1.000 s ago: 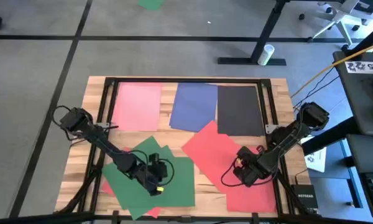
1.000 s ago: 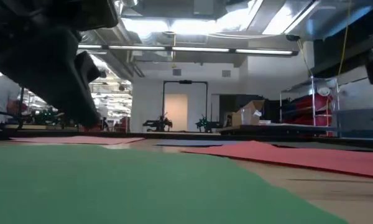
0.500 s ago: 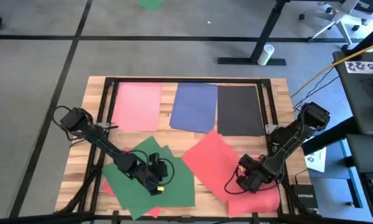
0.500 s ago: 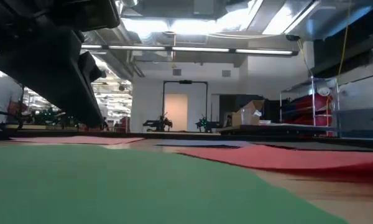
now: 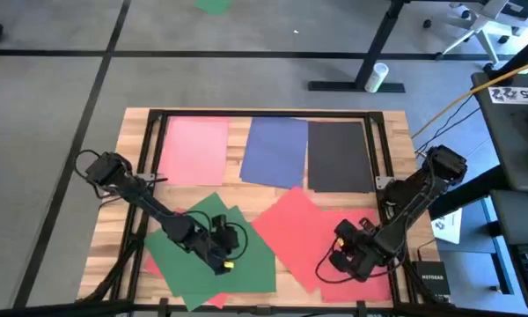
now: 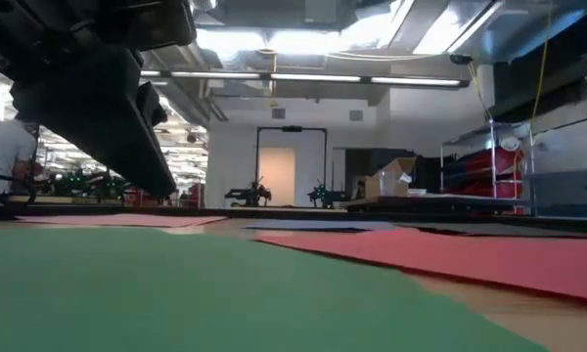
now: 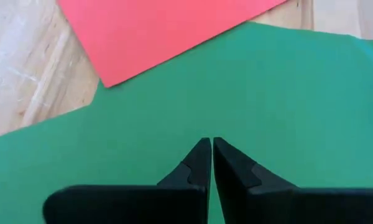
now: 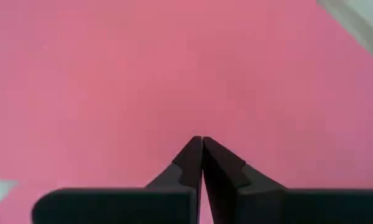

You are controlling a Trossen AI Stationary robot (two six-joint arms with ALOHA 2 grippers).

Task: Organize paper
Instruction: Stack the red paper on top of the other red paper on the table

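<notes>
Red sheet (image 5: 292, 231) shifted left under right end effector (image 5: 345, 260).

Seven paper sheets (image 5: 277, 150) (two grippers)

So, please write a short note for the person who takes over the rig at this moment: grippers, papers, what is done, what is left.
Left gripper: shut, tips over the green construction-paper sheets at the front left of the wooden table.
Right gripper: shut, over the tilted red construction-paper sheets at the front right.
Done: the pink paper sheet, blue paper sheet and black paper sheet lie side by side in a row along the far edge.
Left: the green and red sheets lie crooked and overlapping, and a red edge shows under the green ones; they need straightening.
</notes>
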